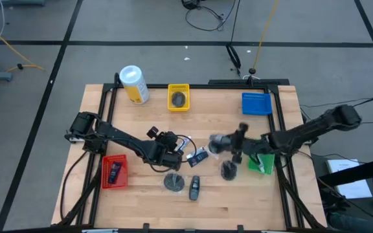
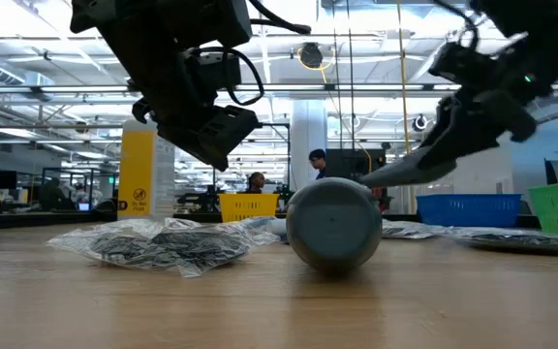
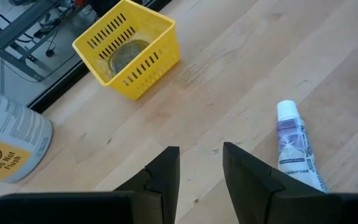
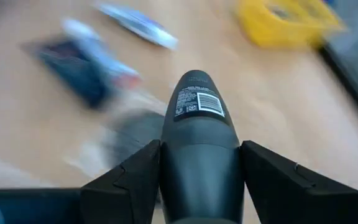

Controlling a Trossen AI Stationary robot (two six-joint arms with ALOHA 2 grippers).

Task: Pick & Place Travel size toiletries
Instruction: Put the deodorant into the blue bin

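In the yellow tray (image 1: pixel 179 98) a dark disc (image 1: pixel 179 99), right pincer (image 4: pixel 199 163) pinching grey bottle (image 4: pixel 199 124), left pincer (image 3: pixel 201 163) spread.

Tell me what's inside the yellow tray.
A dark round disc lies on the floor of the yellow tray, seen from above and from the left wrist. Anything beneath the disc is covered.

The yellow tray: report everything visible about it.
The yellow tray is a small square plastic basket with slotted walls and an open top. It stands upright and flat on the wooden table, near the far edge, between the yellow canister and the blue tray. A dark grey round disc lies in its bottom. No end effector touches it; the left end effector, open, points toward it from a distance.
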